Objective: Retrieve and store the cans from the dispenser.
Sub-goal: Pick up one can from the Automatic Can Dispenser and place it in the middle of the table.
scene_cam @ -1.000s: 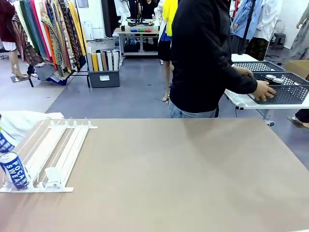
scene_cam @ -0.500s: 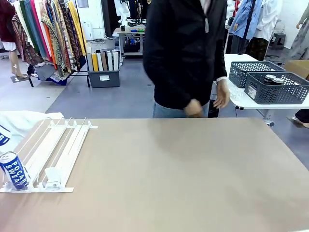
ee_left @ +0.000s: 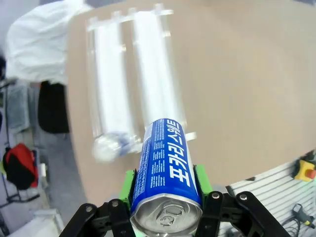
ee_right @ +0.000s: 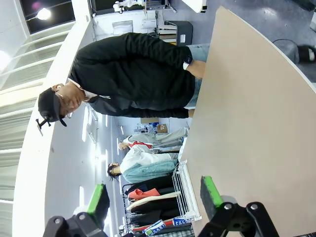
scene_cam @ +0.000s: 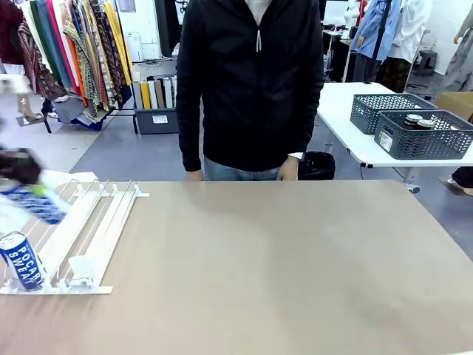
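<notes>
The tan table (scene_cam: 295, 259) carries the dispenser (scene_cam: 96, 222) at its left. The left gripper (ee_left: 165, 182) is clamped on a blue can (ee_left: 163, 158), held above the lanes. A second can (scene_cam: 21, 260) sits at the end stop. The right gripper (ee_right: 155, 197) is spread and empty. Judged status: storage of both cans is pending.

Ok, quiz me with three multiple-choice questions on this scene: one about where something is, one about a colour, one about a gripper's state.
1. Where in the dispenser is the resting can?
A. at its near end
B. at its far end
C. halfway along

2. What colour is the held can in the left gripper?
A. black
B. blue
C. red

3. How is the right gripper?
A. shut on a can
B. shut, empty
C. open, empty

Answers:
1 A, it sits at the end nearest the front camera.
2 B, blue with white print.
3 C, its green pads stand apart with nothing between them.
</notes>
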Controlling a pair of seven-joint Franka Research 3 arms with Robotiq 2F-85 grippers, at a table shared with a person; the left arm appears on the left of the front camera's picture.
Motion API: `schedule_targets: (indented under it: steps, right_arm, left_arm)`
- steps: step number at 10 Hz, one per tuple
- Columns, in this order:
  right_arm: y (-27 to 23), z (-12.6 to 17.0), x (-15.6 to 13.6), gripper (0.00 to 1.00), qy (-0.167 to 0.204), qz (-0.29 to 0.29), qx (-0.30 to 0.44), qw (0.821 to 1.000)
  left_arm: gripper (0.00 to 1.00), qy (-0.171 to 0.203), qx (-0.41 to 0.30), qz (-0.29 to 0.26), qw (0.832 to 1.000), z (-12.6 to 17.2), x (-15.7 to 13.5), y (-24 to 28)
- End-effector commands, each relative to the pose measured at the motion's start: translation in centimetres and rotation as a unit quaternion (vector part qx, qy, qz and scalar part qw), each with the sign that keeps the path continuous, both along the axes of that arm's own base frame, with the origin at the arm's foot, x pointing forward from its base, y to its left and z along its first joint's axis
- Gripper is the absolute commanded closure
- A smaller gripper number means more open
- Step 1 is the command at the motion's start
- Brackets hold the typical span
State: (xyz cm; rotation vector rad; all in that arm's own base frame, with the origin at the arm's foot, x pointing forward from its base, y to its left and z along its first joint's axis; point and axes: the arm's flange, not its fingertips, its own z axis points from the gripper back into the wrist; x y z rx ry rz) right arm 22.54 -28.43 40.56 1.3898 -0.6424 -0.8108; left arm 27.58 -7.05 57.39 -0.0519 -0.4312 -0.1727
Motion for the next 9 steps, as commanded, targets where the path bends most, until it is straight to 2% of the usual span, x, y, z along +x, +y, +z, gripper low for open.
schedule_targets:
  steps: [1, 2, 3, 4, 5, 8, 9]
  right_arm:
    - [0.1, 0.4, -0.2, 0.00, 0.000, 0.002, 0.002, 1.000]
    - [0.1, 0.4, -0.2, 0.00, 0.000, 0.002, 0.002, 1.000]
    - [0.1, 0.4, -0.2, 0.00, 0.000, 0.002, 0.002, 1.000]
    - [0.1, 0.4, -0.2, 0.00, 0.000, 0.002, 0.002, 1.000]
    - [0.1, 0.4, -0.2, 0.00, 0.000, 0.002, 0.002, 1.000]
    - [0.1, 0.4, -0.2, 0.00, 0.000, 0.002, 0.002, 1.000]
    - [0.1, 0.4, -0.2, 0.00, 0.000, 0.002, 0.002, 1.000]
  left_arm:
    - [1.00, 0.006, 0.053, -0.091, 0.994, -0.4, 5.8, -12.7]
    - [1.00, 0.022, 0.067, -0.147, 0.987, -1.9, 8.3, -18.5]
    - [1.00, 0.040, 0.059, -0.177, 0.982, -3.6, 10.5, -23.9]
    - [1.00, 0.028, 0.049, -0.175, 0.983, -5.5, 12.1, -27.6]
    - [1.00, 0.041, 0.053, -0.169, 0.983, -7.8, 13.3, -30.6]
    - [1.00, 0.146, 0.065, -0.165, 0.973, -13.2, 14.2, -33.7]
    - [1.00, 0.163, 0.075, -0.167, 0.969, -14.0, 14.1, -33.8]
